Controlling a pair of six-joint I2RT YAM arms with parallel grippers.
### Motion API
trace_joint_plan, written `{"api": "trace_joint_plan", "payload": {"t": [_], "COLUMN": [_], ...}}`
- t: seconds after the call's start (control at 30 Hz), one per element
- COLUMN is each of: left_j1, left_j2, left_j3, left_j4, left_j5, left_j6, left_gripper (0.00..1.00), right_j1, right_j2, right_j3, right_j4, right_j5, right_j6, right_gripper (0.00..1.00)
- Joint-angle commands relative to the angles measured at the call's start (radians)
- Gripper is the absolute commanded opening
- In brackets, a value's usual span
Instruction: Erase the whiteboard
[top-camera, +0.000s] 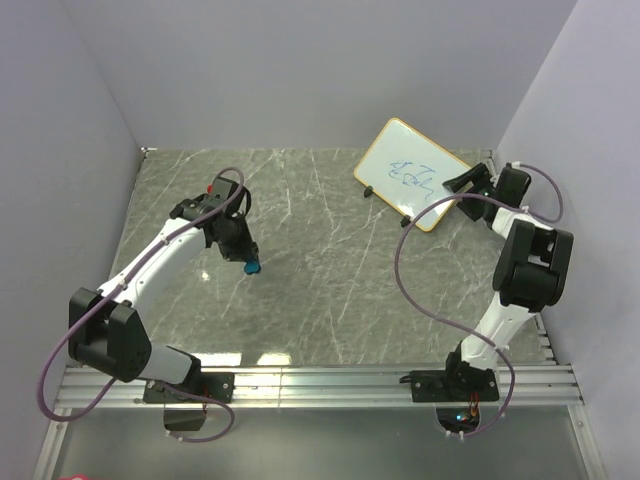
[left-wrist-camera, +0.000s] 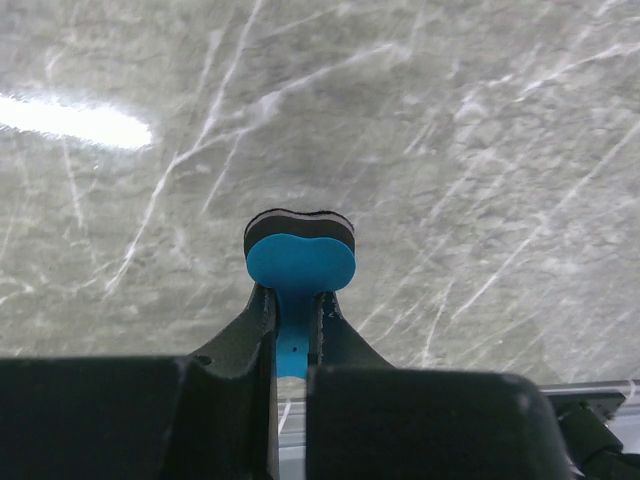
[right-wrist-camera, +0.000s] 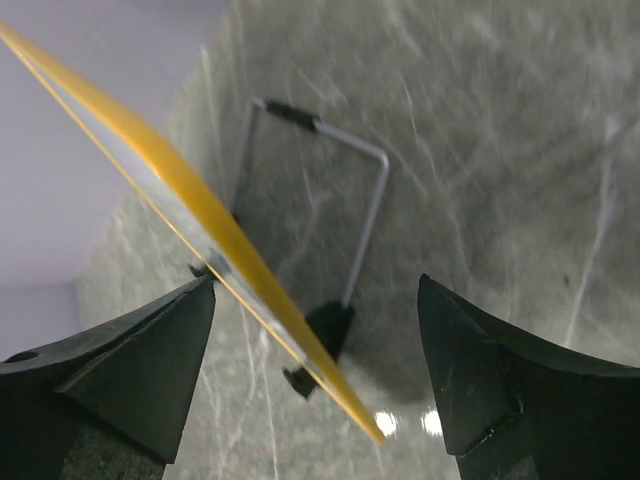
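- The whiteboard (top-camera: 412, 172) is standing propped near the table's (top-camera: 320, 310) far right corner, scribbles showing.
- The right gripper (top-camera: 462, 181) is straddling its frame edge, fingers wide; centring before closing looks wise.
- The left gripper (left-wrist-camera: 295, 300) is pinching the blue eraser (left-wrist-camera: 300, 255).

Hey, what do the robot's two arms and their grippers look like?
The left arm and right arm have white links and chunky black joints. A looping purple-grey cable trails along each. The left gripper and right gripper have matte black, wedge-shaped fingers.
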Motion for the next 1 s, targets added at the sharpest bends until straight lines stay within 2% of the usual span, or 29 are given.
{"api": "trace_joint_plan", "payload": {"t": [0.0, 0.23, 0.43, 0.47, 0.53, 0.57, 0.63, 0.7, 0.8, 0.97], "left_j1": [-0.007, -0.016, -0.024, -0.025, -0.027, -0.027, -0.027, -0.027, -0.027, -0.027], "left_j2": [-0.036, -0.019, -0.008, -0.007, -0.007, -0.005, -0.003, 0.000, 0.003, 0.007], "left_j3": [-0.015, -0.001, -0.002, -0.004, -0.005, -0.007, -0.007, -0.007, -0.005, -0.008], "left_j4": [-0.031, -0.050, -0.054, -0.053, -0.054, -0.053, -0.051, -0.047, -0.045, -0.038], "left_j5": [-0.037, -0.054, -0.060, -0.061, -0.063, -0.065, -0.068, -0.068, -0.068, -0.068], "left_j6": [-0.032, -0.053, -0.065, -0.065, -0.068, -0.068, -0.070, -0.068, -0.064, -0.055], "left_gripper": [0.00, 0.00, 0.00, 0.00, 0.00, 0.00, 0.00, 0.00, 0.00, 0.00], "right_j1": [-0.024, -0.022, -0.016, -0.015, -0.007, -0.005, -0.001, 0.007, 0.016, 0.056], "right_j2": [0.027, 0.091, 0.145, 0.148, 0.148, 0.147, 0.142, 0.134, 0.122, 0.114], "right_j3": [0.015, 0.042, 0.058, 0.063, 0.066, 0.066, 0.060, 0.057, 0.054, 0.032], "right_j4": [0.200, 0.335, 0.401, 0.398, 0.390, 0.387, 0.381, 0.378, 0.349, 0.323], "right_j5": [-0.075, -0.167, -0.208, -0.211, -0.216, -0.214, -0.213, -0.211, -0.210, -0.208], "right_j6": [0.051, 0.116, 0.157, 0.157, 0.146, 0.142, 0.136, 0.123, 0.091, 0.059], "right_gripper": [0.87, 0.75, 0.49, 0.41, 0.33, 0.25, 0.19, 0.09, 0.00, 0.00]}}
